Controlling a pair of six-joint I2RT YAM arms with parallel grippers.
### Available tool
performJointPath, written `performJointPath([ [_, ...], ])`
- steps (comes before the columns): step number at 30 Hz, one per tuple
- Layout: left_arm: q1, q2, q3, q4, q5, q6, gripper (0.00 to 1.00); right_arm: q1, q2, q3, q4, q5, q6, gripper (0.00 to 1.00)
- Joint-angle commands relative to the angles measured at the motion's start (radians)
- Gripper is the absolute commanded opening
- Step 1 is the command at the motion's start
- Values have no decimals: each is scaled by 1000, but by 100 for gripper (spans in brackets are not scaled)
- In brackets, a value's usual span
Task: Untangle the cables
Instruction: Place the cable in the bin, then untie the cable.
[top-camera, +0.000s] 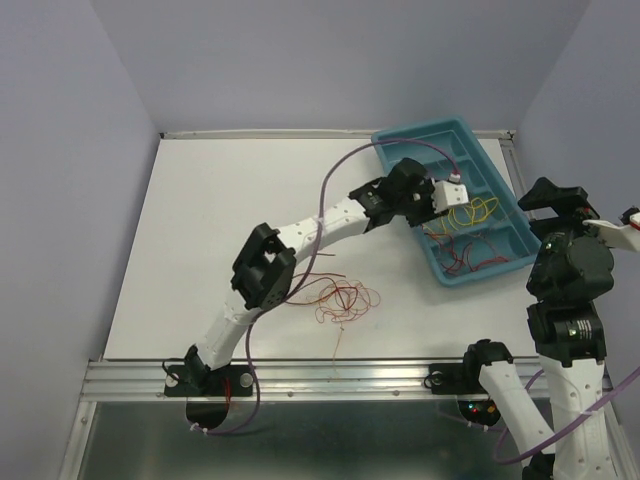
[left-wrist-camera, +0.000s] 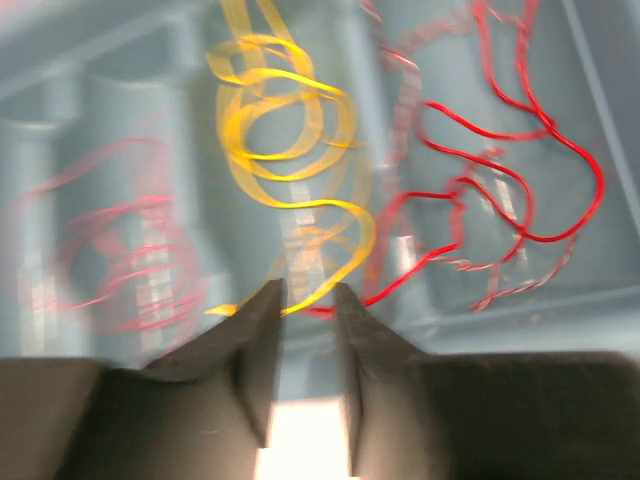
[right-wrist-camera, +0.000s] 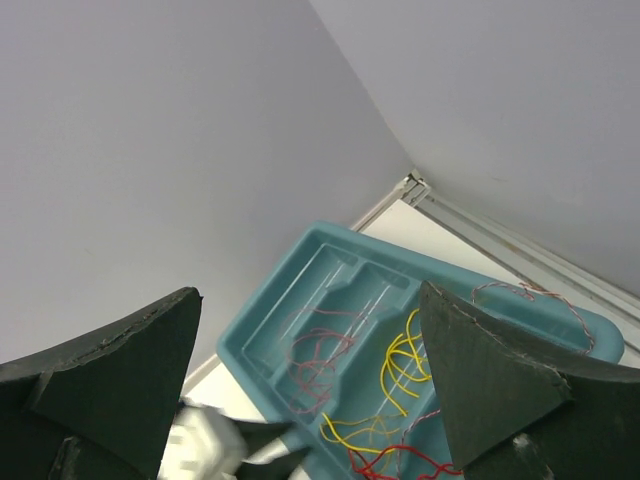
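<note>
1. Cables (top-camera: 470, 215) lie in two places. Some are in a blue tray (top-camera: 400, 137), and some sit in a loose tangle (top-camera: 342, 298) on the white table (top-camera: 220, 220).
2. The left hand (left-wrist-camera: 308, 290) hangs over the tray, with its fingers pointing down into it.
3. A curly yellow cable (left-wrist-camera: 245, 150) lies in the tray slot straight ahead of the left hand. Its near end crosses right at the fingertips (left-wrist-camera: 268, 305).
4. The left hand's two fingers stand a little apart, with a thin gap between them. They are not pinching the yellow cable. The picture is blurry, so I cannot tell if the cable touches a fingertip.
5. Red cables (left-wrist-camera: 545, 125) loop in the slot to the right of the left hand. Blurry red loops (left-wrist-camera: 130, 270) lie in the slot to its left.
6. The tangle on the table is red and orange. It lies well behind the left hand, back beside the bend of the left arm (top-camera: 265, 270).
7. The right hand (right-wrist-camera: 308, 295) is up in the air, well apart from the tangle. Its fingers are spread wide and hold nothing.
8. The tray lies below and in front of the right hand. Yellow and red cables show between its two fingers.
</note>
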Motion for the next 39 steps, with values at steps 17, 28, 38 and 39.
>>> performJointPath([
  [17, 464, -1169, -994, -39, 158, 98, 73, 459, 572, 52, -201, -676, -202, 81],
  [28, 492, -1266, -1213, -69, 326, 171, 73, 750, 790, -71, -137, -517, -139, 58],
  [38, 480, -1135, -1193, -86, 417, 203, 71, 777, 812, -180, -55, -548, -101, 43],
  [39, 477, -1121, -1193, -79, 420, 203, 70, 776, 827, -181, -40, -548, -101, 40],
])
